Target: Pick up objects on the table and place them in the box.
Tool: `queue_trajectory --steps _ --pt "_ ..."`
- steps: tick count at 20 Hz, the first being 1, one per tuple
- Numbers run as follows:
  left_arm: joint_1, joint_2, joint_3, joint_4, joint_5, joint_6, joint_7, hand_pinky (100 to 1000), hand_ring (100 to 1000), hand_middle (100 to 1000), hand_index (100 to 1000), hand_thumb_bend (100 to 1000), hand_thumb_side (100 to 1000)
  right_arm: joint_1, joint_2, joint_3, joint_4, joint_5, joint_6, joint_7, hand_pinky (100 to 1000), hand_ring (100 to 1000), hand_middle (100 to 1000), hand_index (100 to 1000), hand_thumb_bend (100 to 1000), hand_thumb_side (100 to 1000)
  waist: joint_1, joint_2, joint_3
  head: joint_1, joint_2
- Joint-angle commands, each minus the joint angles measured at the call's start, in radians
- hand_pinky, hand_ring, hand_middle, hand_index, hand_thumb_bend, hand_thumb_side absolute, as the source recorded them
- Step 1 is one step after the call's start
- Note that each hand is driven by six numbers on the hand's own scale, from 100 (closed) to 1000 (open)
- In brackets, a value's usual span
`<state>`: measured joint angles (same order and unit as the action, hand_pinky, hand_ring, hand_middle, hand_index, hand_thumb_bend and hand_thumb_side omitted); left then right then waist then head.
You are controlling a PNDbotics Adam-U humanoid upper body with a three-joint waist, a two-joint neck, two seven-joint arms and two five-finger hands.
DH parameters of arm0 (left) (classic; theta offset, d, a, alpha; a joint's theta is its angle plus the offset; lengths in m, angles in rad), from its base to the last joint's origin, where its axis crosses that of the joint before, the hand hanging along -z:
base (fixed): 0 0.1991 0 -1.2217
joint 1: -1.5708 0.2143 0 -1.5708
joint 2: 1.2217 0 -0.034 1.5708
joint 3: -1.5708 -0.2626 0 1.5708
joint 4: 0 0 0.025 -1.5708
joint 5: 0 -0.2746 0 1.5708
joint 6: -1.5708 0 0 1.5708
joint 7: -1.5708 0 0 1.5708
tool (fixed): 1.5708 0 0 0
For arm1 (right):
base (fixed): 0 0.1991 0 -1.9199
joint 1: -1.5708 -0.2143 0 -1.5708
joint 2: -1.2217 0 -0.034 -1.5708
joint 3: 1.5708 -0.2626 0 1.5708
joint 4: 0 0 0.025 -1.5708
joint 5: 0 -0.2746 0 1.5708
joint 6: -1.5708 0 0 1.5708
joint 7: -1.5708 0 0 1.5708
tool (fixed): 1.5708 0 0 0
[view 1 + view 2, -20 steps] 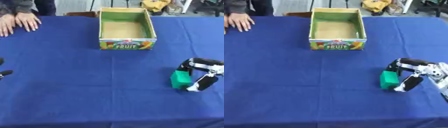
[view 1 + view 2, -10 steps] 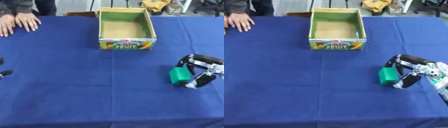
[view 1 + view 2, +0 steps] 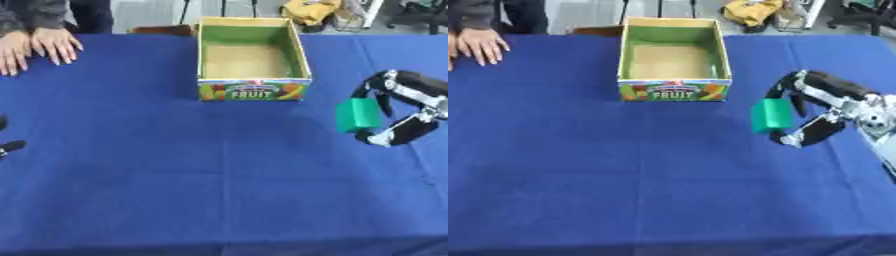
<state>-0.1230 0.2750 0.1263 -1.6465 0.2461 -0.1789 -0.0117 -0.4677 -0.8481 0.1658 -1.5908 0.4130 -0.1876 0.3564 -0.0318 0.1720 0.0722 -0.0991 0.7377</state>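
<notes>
A green block point(image 3: 357, 114) hangs above the blue table point(image 3: 175, 175), pinched between the fingers and thumb of my right hand point(image 3: 404, 111) at the right side. The open cardboard fruit box point(image 3: 251, 59) stands at the back centre, to the upper left of the block, with only its brown floor showing inside. My left hand point(image 3: 7, 146) shows only as dark fingertips at the left edge.
A person's two hands point(image 3: 35, 46) rest on the table's far left corner. Chairs and a yellow bag point(image 3: 317, 10) lie beyond the table's far edge.
My right hand has lifted the green block off the table and carried it up and back, closer to the box.
</notes>
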Motion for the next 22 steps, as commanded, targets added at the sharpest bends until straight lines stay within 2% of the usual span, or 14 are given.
queue_trajectory --steps 1,6,10,13,16,18,22 --pt "-0.002 0.027 -0.003 -0.009 0.0 0.001 -0.003 672 897 743 747 569 720 -0.089 -0.045 -0.013 0.002 0.016 0.007 0.004 450 321 192 338 100 100 0.0 -0.017 0.006 -0.005 0.002" --pt "-0.003 0.023 -0.011 -0.008 0.002 0.003 -0.011 672 897 743 747 570 720 -0.302 0.044 0.02 0.182 0.091 0.003 0.03 449 322 194 339 100 100 0.002 -0.017 0.032 -0.014 -0.008" --pt "-0.007 0.021 -0.019 -0.008 0.005 0.004 -0.018 672 897 743 747 570 721 -0.445 0.158 0.04 0.375 0.214 -0.032 0.044 452 326 199 343 100 100 0.003 -0.01 0.069 -0.027 -0.018" --pt "-0.012 0.019 -0.026 -0.008 0.008 0.006 -0.025 671 897 743 747 571 721 -0.518 0.239 0.021 0.517 0.317 -0.05 0.024 452 327 200 344 100 101 0.005 -0.002 0.097 -0.039 -0.03" --pt "-0.023 0.019 -0.033 -0.01 0.011 0.007 -0.032 672 898 743 746 572 721 -0.572 0.302 -0.021 0.652 0.409 -0.046 -0.021 449 331 206 352 100 109 0.004 0.009 0.128 -0.055 -0.048" --pt "-0.031 0.017 -0.039 -0.011 0.012 0.008 -0.038 672 898 743 746 572 721 -0.598 0.327 -0.049 0.722 0.458 -0.038 -0.059 448 337 213 360 100 117 0.002 0.016 0.151 -0.068 -0.061" --pt "-0.041 0.017 -0.043 -0.012 0.014 0.01 -0.043 672 898 743 746 573 722 -0.629 0.35 -0.092 0.803 0.547 -0.01 -0.154 462 402 290 428 100 198 -0.002 0.03 0.187 -0.096 -0.086"
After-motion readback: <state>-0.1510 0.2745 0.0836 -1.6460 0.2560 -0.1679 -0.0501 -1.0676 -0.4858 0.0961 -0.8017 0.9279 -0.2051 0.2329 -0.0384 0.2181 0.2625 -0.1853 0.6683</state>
